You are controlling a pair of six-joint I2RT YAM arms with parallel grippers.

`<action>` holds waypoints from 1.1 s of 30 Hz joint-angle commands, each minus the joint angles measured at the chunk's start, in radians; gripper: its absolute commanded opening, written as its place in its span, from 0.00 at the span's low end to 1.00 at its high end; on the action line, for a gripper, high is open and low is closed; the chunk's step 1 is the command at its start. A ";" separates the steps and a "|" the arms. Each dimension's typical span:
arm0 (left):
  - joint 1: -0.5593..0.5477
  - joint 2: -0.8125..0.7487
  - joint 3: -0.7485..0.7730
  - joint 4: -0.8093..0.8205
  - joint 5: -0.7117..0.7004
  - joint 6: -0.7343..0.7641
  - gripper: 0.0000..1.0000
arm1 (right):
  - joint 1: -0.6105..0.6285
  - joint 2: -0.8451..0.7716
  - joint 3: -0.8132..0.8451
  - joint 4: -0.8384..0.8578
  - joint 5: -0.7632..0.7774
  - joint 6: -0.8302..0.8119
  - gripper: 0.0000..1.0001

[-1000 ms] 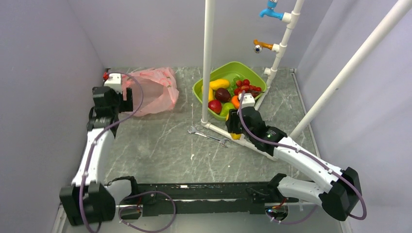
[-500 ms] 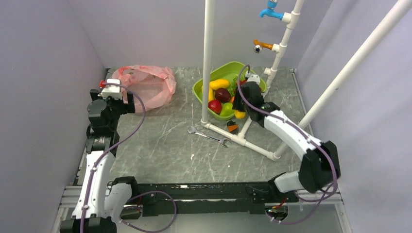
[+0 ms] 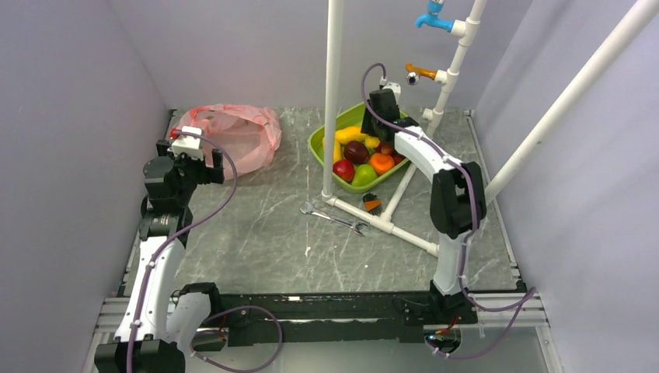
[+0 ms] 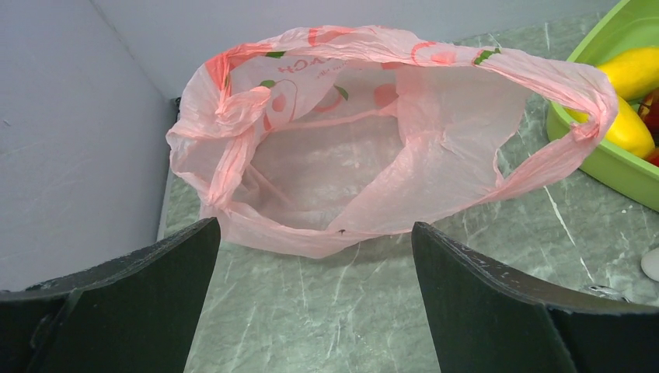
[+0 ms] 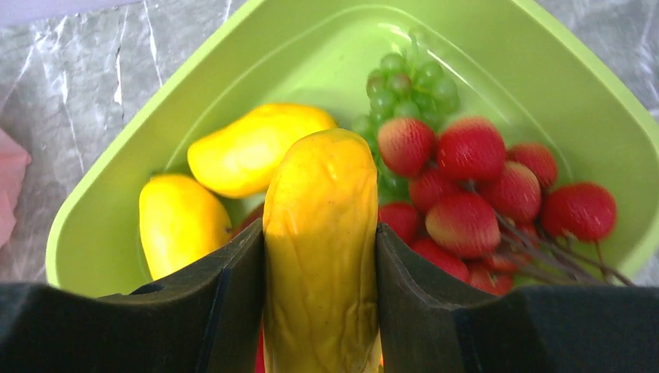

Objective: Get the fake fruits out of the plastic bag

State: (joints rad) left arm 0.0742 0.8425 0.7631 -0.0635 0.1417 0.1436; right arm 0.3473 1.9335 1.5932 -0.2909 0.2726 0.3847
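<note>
Drop-off step: the right gripper (image 5: 320,237), clamped on a yellow banana (image 5: 320,186) over the far green tub (image 5: 256,70), must next release it, while the left gripper (image 4: 315,229) stands apart before the empty-looking plastic bag (image 4: 443,132).

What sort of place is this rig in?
Likely a lab test cell: plain walls box in the table, a white PVC pipe frame carries toy taps, and two robot arms are bolted to a rail.

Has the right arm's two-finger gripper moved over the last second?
Yes. The right gripper, holding a yellow plastic banana, went from the near rim of the green plastic tub to above its far side.
</note>
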 commanded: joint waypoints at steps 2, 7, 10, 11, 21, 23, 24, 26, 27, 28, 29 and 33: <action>-0.003 0.020 0.055 0.045 0.037 0.011 0.99 | -0.008 0.143 0.175 -0.031 0.051 -0.060 0.09; -0.002 0.045 0.070 0.044 0.054 0.009 1.00 | -0.020 0.223 0.250 -0.054 0.071 -0.074 0.24; -0.003 0.054 0.074 0.042 0.049 0.009 0.99 | -0.023 0.247 0.275 -0.067 0.056 -0.089 0.43; -0.002 0.056 0.076 0.041 0.044 0.008 0.99 | -0.022 0.248 0.277 -0.070 0.046 -0.096 0.51; -0.009 0.052 0.058 0.033 0.035 0.000 0.99 | -0.001 0.130 0.201 -0.148 0.051 -0.082 0.91; -0.020 0.037 0.048 0.030 0.022 -0.004 0.99 | 0.016 0.046 0.134 -0.155 0.040 -0.070 0.92; -0.029 0.028 0.043 0.025 0.009 -0.004 0.99 | 0.026 0.005 0.095 -0.160 0.036 -0.060 0.92; -0.063 0.000 0.030 0.012 -0.027 -0.001 0.99 | 0.054 -0.122 0.000 -0.167 0.030 -0.044 0.92; -0.095 -0.018 0.026 0.000 -0.056 0.003 0.99 | 0.074 -0.180 -0.051 -0.168 0.033 -0.040 0.92; -0.130 -0.034 0.021 -0.008 -0.103 0.010 0.99 | 0.099 -0.244 -0.106 -0.171 0.035 -0.044 0.93; -0.171 -0.049 0.016 -0.016 -0.149 0.020 0.99 | 0.122 -0.309 -0.155 -0.178 0.048 -0.050 0.94; -0.205 -0.106 0.104 -0.195 -0.204 -0.064 0.99 | 0.203 -0.578 -0.350 -0.237 0.115 -0.058 1.00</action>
State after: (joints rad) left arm -0.1131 0.7910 0.7799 -0.1204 0.0368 0.1429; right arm 0.4923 1.5803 1.3701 -0.4637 0.3347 0.3241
